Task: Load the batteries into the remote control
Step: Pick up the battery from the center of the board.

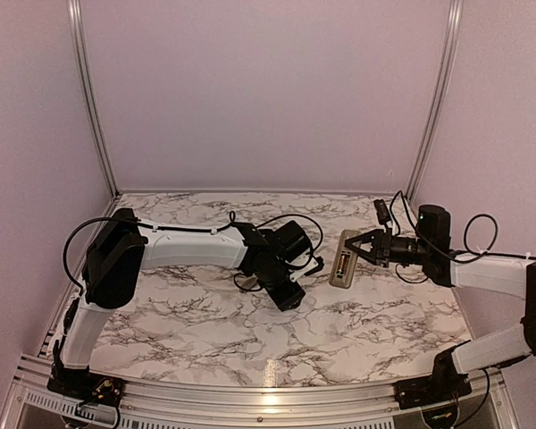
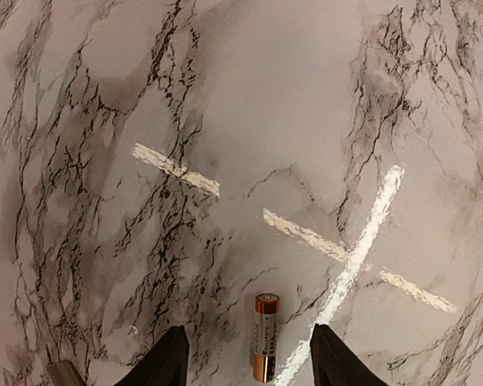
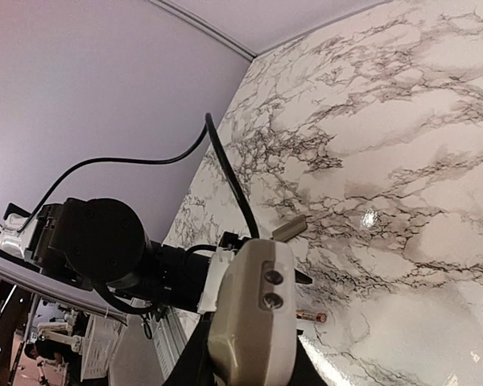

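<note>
Batteries are not yet both loaded, as far as can be judged. One gold-and-silver cylindrical battery (image 2: 265,338) lies on the marble-patterned table (image 2: 225,96), framed by the spread left gripper (image 2: 248,346) but not grasped. Beyond it, the slim white plastic remote control (image 1: 344,259) is pinched by the right gripper (image 1: 362,246) — a second battery is seen in its compartment.

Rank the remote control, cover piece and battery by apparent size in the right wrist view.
1. remote control: largest, but nearest the camera.
2. cover piece and battery look alike; battery partly hidden, so unranked.
</note>
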Robot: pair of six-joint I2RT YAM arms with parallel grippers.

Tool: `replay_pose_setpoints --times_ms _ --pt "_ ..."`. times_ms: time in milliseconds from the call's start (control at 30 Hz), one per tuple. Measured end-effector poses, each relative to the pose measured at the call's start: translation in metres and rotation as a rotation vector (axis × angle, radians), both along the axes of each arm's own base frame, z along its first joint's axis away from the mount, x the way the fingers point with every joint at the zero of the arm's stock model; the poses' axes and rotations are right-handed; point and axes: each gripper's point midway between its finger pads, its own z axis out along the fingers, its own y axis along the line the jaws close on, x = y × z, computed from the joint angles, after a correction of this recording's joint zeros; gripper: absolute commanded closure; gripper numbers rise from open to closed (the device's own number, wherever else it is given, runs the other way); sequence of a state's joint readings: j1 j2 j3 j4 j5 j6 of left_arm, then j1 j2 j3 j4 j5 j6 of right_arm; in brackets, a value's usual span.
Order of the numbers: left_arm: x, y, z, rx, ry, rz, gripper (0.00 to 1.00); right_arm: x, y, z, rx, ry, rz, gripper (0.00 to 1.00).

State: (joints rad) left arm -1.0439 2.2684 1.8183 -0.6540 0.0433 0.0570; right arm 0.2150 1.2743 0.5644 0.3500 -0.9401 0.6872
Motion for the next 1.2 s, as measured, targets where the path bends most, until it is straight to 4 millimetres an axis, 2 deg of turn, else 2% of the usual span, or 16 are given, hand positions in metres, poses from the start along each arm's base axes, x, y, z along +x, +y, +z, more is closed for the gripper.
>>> replay_pose_setpoints --times_ms 100,233,333,467,600,733,833,900,1033,1200 --pt "-0.004 -0.004 -0.011 0.03 0.003 -0.012 0.61 0.0 -0.002 0.003 0.002 -0.009 -0.006 1.0" --pt "-0.004 0.001 -0.024 0.083 -0.002 -0.007 0.77 -0.001 -0.002 0.001 -0.003 0.0 -0.005 1.0" --pt "-0.004 0.006 -0.024 0.106 -0.004 0.004 0.84 -0.001 -0.002 0.0 -0.005 -0.001 -0.004 1.0" --pt "-0.006 0.01 -0.026 0.114 0.008 0.012 0.99 -0.003 -0.003 -0.005 -0.009 0.006 -0.007 1.0" --pt "-0.011 0.022 -0.025 0.095 0.057 0.043 1.0 -0.003 -0.004 -0.008 -0.009 -0.003 -0.012 1.0" --pt "-0.013 0.053 -0.018 0.068 0.117 0.122 1.0 -0.002 0.001 -0.008 -0.002 -0.036 -0.016 1.0" --pt "-0.006 0.071 0.006 -0.025 0.093 0.194 1.0 -0.002 0.014 -0.007 0.01 -0.059 0.0 1.0" --pt "-0.002 0.077 0.033 -0.128 0.055 0.234 1.0 -0.004 0.028 -0.007 0.025 -0.073 0.026 1.0" --pt "-0.005 0.077 0.097 -0.393 -0.037 0.258 0.99 -0.008 0.052 -0.008 0.061 -0.091 0.069 1.0" --pt "-0.016 0.083 0.154 -0.677 -0.119 0.252 0.96 -0.015 0.075 -0.009 0.092 -0.115 0.107 1.0"
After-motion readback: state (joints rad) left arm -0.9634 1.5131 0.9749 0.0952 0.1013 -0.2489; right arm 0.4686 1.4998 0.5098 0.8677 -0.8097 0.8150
